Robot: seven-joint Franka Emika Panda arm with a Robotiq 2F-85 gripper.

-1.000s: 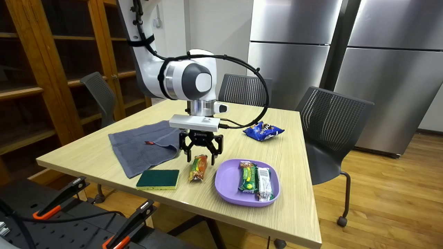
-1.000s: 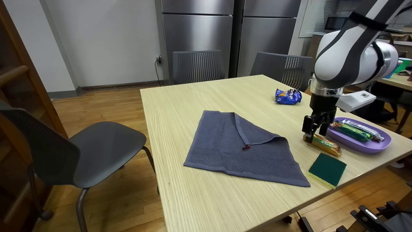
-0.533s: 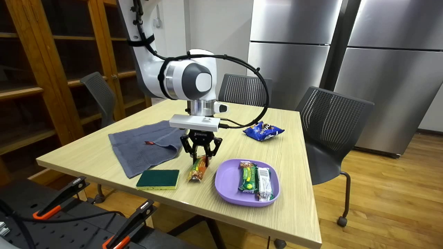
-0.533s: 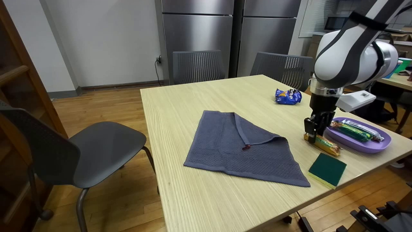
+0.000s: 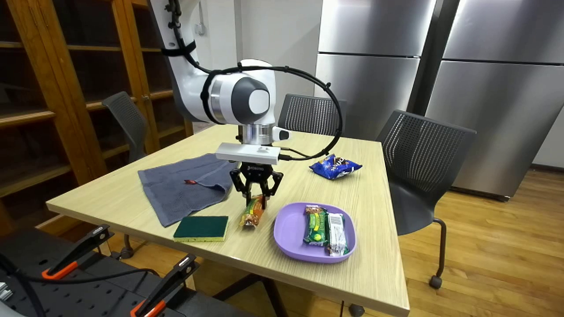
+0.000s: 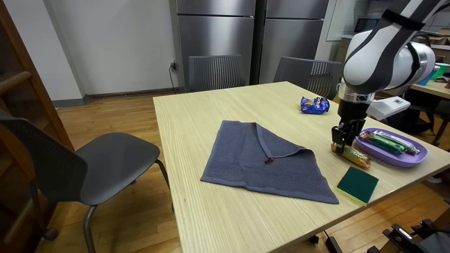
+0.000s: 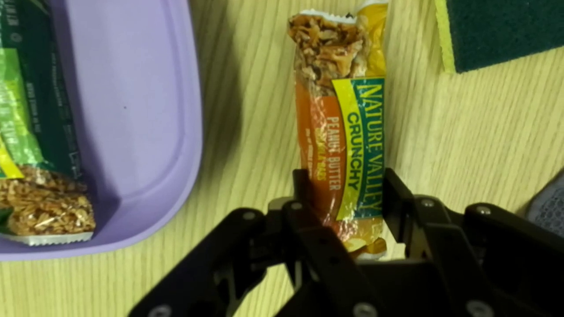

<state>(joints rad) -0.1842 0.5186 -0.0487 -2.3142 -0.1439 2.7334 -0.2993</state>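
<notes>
Claw (image 7: 343, 189), wide a second ago, now tight on the glossy orange-yellow-green granola bar (image 7: 341, 132) between its fingers (image 7: 394, 204).

Orange granola bar (image 7: 341, 132) (yellow-striped)

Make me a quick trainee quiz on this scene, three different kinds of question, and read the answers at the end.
1. Which item is the gripper holding?
2. How many packets lie in the purple plate? A) one B) two C) four
3. True or false: the scouring sponge lies green side up.

Key:
1. The Nature Valley Crunchy peanut butter granola bar.
2. B, side by side.
3. True; its yellow layer is underneath.
</notes>
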